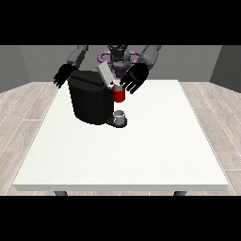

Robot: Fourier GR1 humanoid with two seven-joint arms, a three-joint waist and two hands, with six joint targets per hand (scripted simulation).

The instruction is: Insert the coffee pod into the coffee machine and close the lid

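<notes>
Pod status first: no separate coffee pod [119, 94] seen on the counter [155, 141]; only candidate is the small white-grey piece on top of the red pod holder at the machine's front, under the raised lid. Looks seated in or at the brew slot, but can't confirm it's the pod vs. part of the machine. Coffee machine [91, 102] black, sits at the counter's back-left area, close to the robot. Lid [105, 74] grey, tilted up and back, clearly not closed. Small grey cup [120, 116] on the machine's base plate, just below the red piece. Robot hand at the view's right [133, 79] hovers just beside the lid and above-right of the red piece, palm toward camera, fingers spread apart, nothing clamped in it. Contact w/ the lid: can't tell. Robot hand at the view's left [62, 75] hangs behind the machine's top-left corner, fingers apart and pointing down, holding nothing; apparently not touching the machine, though not certain. Progress est.: insert step prob. done or nearly so, since both hands carry nothing and the white-grey piece sits at the slot. Left to do: lid closing, i.e. pushing the grey flap down over the red piece till flat. Hand at the view's right best placed for that. Risk: pod not fully seated, so lid may jam.
</notes>
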